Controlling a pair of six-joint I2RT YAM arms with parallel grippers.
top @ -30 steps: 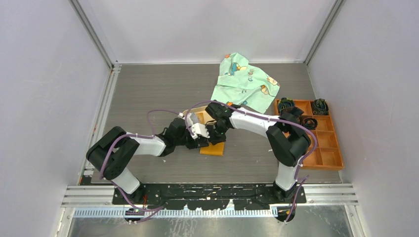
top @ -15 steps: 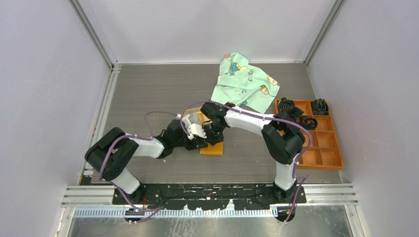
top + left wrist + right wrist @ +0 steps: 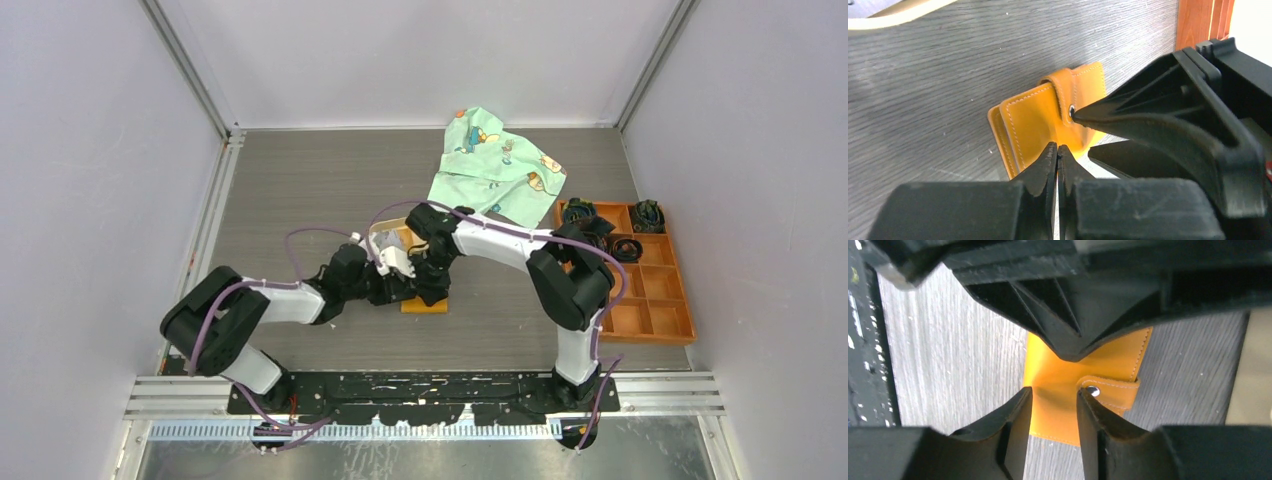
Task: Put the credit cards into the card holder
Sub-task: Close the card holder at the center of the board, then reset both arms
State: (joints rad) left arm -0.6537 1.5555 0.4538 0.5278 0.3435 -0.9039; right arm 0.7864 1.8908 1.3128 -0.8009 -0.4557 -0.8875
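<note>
No writing, label, brand or number is legible in any view. The card holder [image 3: 1038, 120], just ahead of the left gripper [image 3: 1057, 150], shows plain stitched leather.

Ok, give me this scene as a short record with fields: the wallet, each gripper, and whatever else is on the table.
card holder: small flat orange leather fold-over wallet, snap strap folded over it, lying on the grey table
left gripper: fingers together at the wallet's near edge; whether it pinches the leather is unclear
right gripper: open over the wallet, one fingertip beside the snap button
credit cards: none clearly visible
other: green printed cloth; orange compartment box
</note>
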